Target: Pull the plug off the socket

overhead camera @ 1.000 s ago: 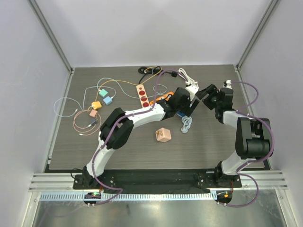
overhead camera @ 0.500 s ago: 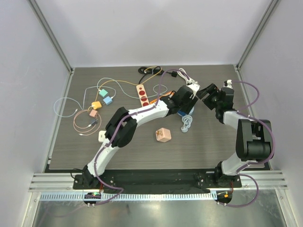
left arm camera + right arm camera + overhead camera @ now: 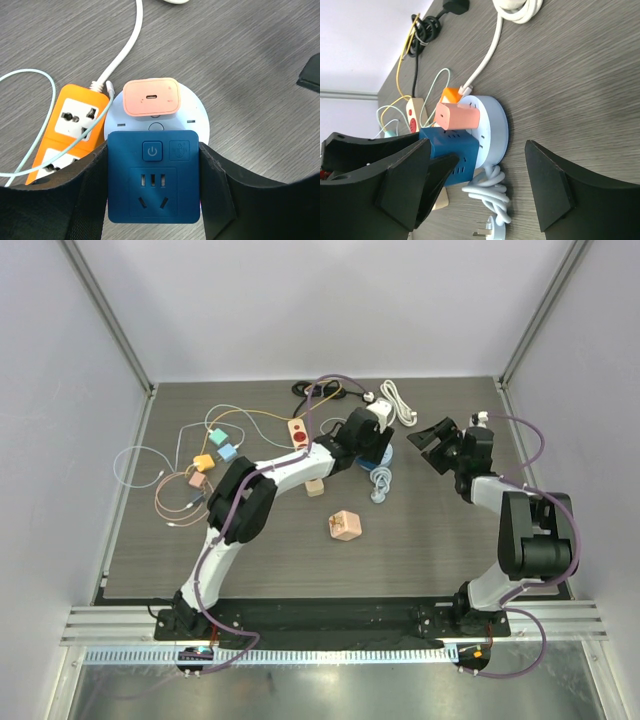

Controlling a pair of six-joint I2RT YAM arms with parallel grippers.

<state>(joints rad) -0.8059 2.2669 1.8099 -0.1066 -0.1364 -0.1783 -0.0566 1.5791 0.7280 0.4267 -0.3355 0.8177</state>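
- Here, the left gripper (image 3: pixel 152 150) is closed part-way onto the blue cube plug (image 3: pixel 153 190), with a matte black finger (image 3: pixel 92 200) pressed flat against each side.
- The cube is smooth hard plastic with square faces. Its top carries a power button and a slotted outlet.
- It sits over the round socket (image 3: pixel 200 112), a pale glossy disc showing at the cube's 12 o'clock. The joint between the two is hidden under the cube.
- A pink charger (image 3: pixel 151 97) with rounded corners stands on the disc.
- At 10 o'clock an orange power strip (image 3: pixel 70 125) is partly cut off by the finger.
- A white cable (image 3: pixel 125 50) runs out of frame at 12 o'clock, across the grey wood-grain table (image 3: pixel 240 60).
- The right gripper (image 3: pixel 476 145) stands at the socket's 3 o'clock with its jaws wide, holding nothing.
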